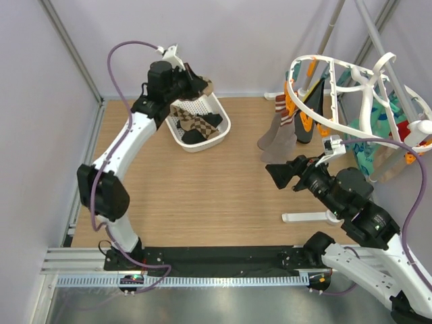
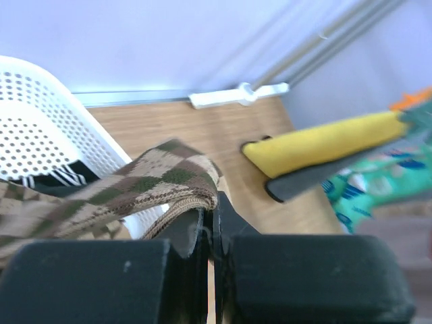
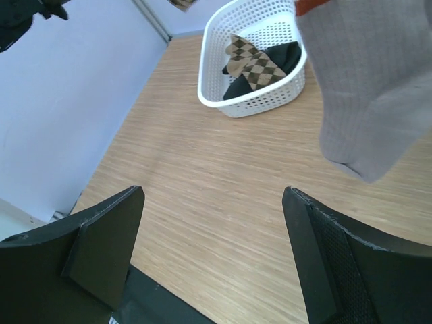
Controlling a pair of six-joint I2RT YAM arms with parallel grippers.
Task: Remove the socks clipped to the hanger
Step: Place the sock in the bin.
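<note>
Roughly, the task looks partly done. The left end effector is clenched on one brown-and-cream checked sock and holds it above the white basket, which stands at the far edge of the table. This sock is free of the pegs but, I judge, not yet dropped in. Inside the basket already lie another checked sock and some black socks, so a few pieces are finished.

The right end effector is released, its fingers wide apart with nothing between them. It hovers just beside the beige socks, which hang from the near-left edge of the hanger at the far right.

More work is left there: the beige socks, a dark sock beside them, a teal sock and something red further right all seem clipped to the frame. I cannot count the remaining ones exactly, because the ribs hide some of them.
</note>
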